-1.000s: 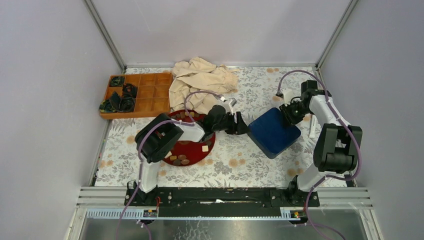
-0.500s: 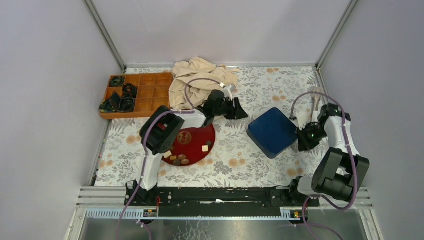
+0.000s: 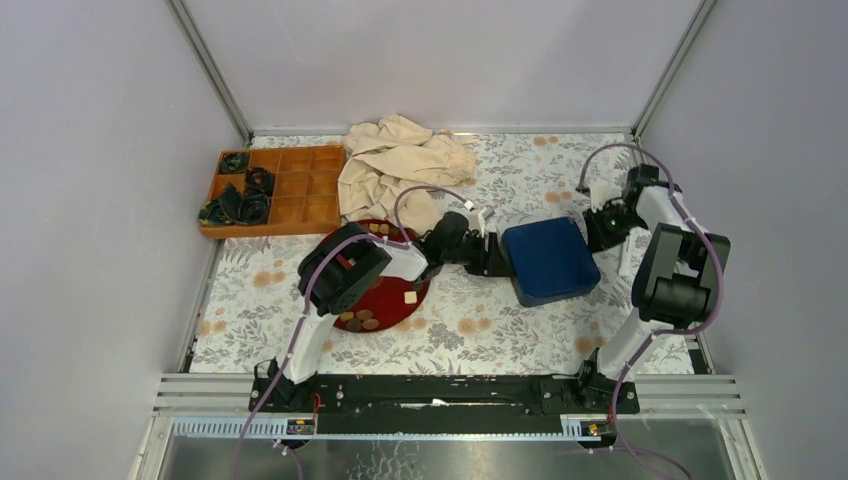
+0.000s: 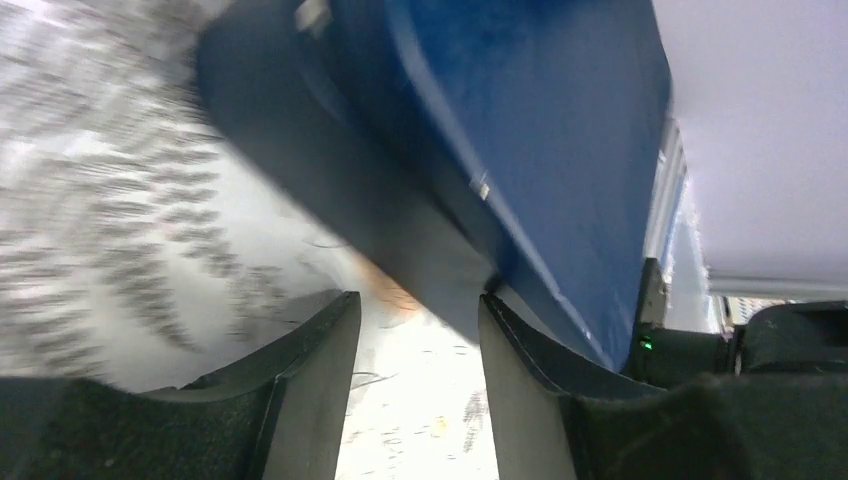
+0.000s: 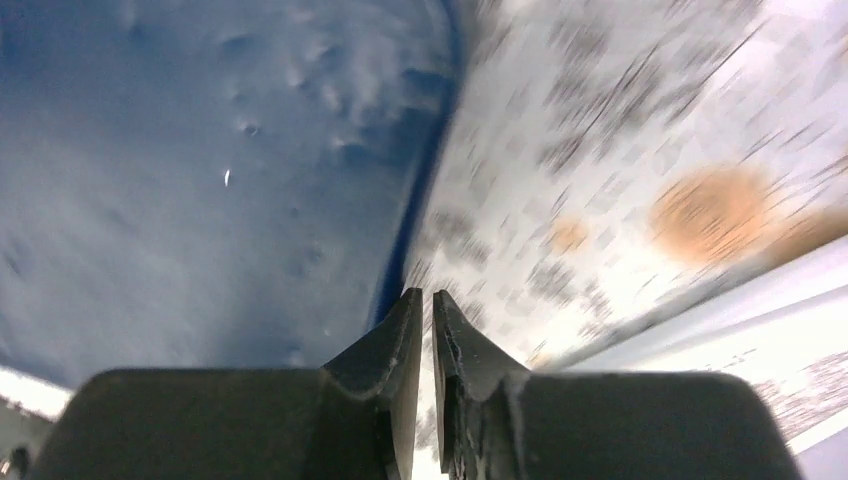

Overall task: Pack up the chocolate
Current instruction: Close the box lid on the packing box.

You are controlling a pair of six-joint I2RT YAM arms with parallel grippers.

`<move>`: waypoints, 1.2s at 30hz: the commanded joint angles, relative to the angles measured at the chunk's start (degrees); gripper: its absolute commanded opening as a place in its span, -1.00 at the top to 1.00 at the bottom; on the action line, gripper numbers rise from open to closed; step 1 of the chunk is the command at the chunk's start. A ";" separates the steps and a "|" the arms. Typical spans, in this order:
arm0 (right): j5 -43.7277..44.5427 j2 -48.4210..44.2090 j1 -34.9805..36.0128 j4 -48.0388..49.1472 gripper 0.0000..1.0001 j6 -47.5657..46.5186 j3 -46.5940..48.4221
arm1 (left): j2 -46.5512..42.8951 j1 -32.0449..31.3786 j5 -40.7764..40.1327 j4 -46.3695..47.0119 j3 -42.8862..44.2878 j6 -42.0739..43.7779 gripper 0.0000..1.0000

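The chocolate (image 3: 357,322) lies as small brown and cream pieces on a dark red plate (image 3: 385,288), partly hidden under my left arm. A blue box (image 3: 550,260) sits closed to the right of the plate. My left gripper (image 3: 497,258) is at the box's left edge. In the left wrist view it (image 4: 417,300) stands open over bare cloth, its right finger (image 4: 520,370) against the box (image 4: 520,100). My right gripper (image 3: 594,232) is at the box's far right corner. In the right wrist view it (image 5: 420,295) is shut on nothing, beside the box (image 5: 200,150).
An orange compartment tray (image 3: 300,185) with black items sits at the back left. A crumpled beige cloth (image 3: 400,160) lies behind the plate. Grey walls close in on three sides, and the right arm stands close to the right wall.
My left gripper swung from near the beige cloth down to the box's left edge. My right gripper moved from the box's near right side to its far right corner. The box turned slightly.
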 commanded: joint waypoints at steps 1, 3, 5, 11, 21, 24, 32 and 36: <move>-7.93 4.69 4.46 -0.06 0.65 6.07 9.69 | 0.02 -5.98 1.44 15.82 -0.68 -6.34 -0.10; -5.49 5.99 4.47 -0.75 0.64 7.27 13.25 | -0.37 -6.46 0.01 19.13 -2.96 -8.32 -0.09; -0.79 5.40 4.39 -0.78 0.59 7.56 15.12 | -3.22 -6.16 -3.66 21.55 -8.11 -8.89 -0.09; -0.67 -2.03 4.21 -2.76 0.37 5.54 16.70 | -19.35 -0.62 -12.57 18.40 -25.99 -4.02 -0.18; -19.92 -8.25 4.57 -10.54 0.17 2.52 13.14 | -21.79 5.95 -7.08 14.61 -24.19 -3.09 -0.48; -20.86 -8.51 5.73 -11.53 0.19 1.07 9.89 | -16.97 5.35 -5.69 16.52 -19.42 -6.43 -0.48; -14.29 -9.68 9.83 -9.21 0.26 -0.04 0.52 | -11.78 1.97 -10.07 13.46 -11.85 -6.50 -0.63; -10.05 -8.90 12.93 -6.18 0.28 0.93 -3.76 | -9.24 1.33 -11.42 10.82 -9.09 -6.88 -0.67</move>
